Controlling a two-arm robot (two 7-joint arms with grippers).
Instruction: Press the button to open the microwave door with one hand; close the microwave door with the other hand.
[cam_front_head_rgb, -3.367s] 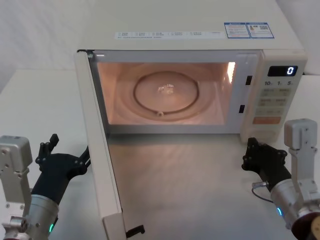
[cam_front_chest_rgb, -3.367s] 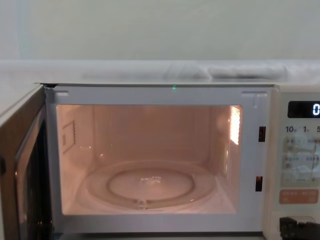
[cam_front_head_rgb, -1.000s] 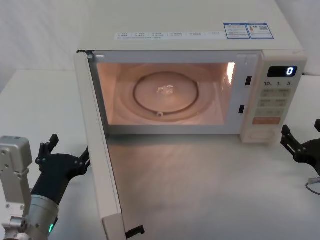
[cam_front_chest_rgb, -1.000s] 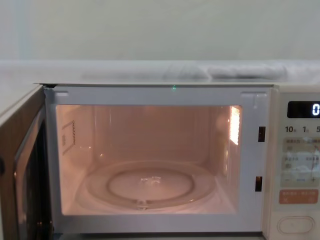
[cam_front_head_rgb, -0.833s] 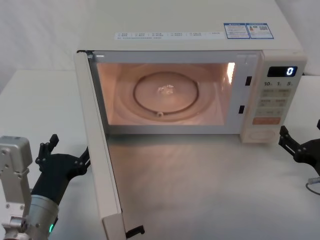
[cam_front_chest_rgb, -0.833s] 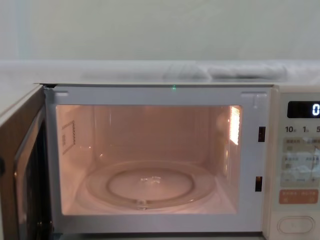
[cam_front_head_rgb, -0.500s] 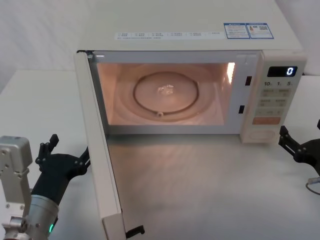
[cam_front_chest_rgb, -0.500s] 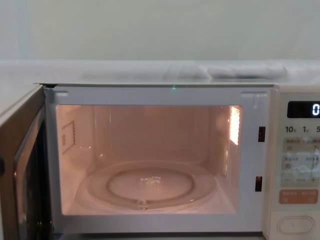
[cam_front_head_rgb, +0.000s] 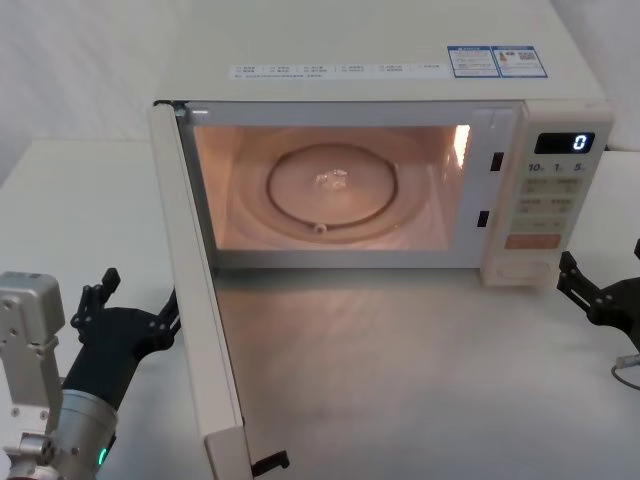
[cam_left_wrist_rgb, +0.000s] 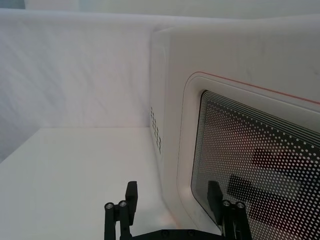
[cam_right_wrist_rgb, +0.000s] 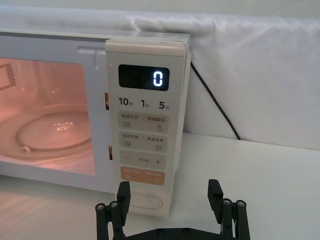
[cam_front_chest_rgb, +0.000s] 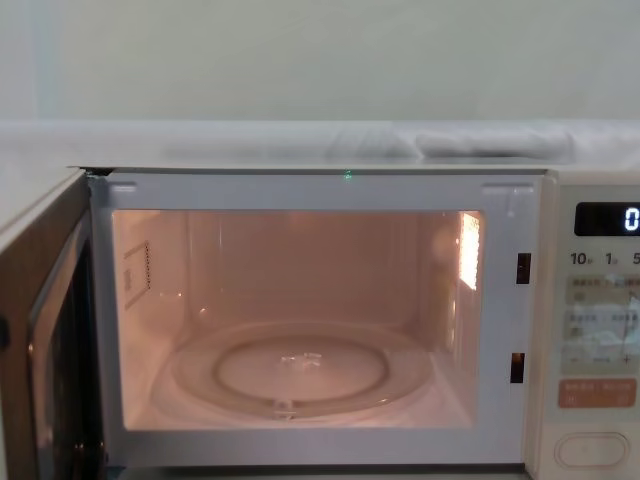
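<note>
**Microwave with door swung open, both grippers standing clear**

The microwave (cam_front_head_rgb: 400, 90) stands at the far side of the white table (cam_front_head_rgb: 420, 380), its cavity lit and the glass turntable (cam_front_head_rgb: 335, 185) resting in the middle of the floor. The microwave door (cam_front_head_rgb: 195, 300) is hinged at the left edge of the cavity and stands fully open, projecting toward the near side of the table; its dotted mesh window faces left. The control panel occupies the right end of the front, with the digital display (cam_right_wrist_rgb: 144, 78) reading "0" at the top. The button (cam_right_wrist_rgb: 147, 201), a wide pill-shaped key, sits at the bottom of the panel just below the orange key (cam_right_wrist_rgb: 142, 176).

The left gripper (cam_front_head_rgb: 128, 308) rests low at the near left, just beside the outer face of the open door; its fingers (cam_left_wrist_rgb: 130, 196) are spread apart and hold nothing, and contact with the door cannot be determined. The right gripper (cam_front_head_rgb: 598, 300) lies at the right edge of the table, near the lower right corner of the oven and apart from the button; its fingers (cam_right_wrist_rgb: 123, 193) are likewise spread, with nothing between them.
</note>
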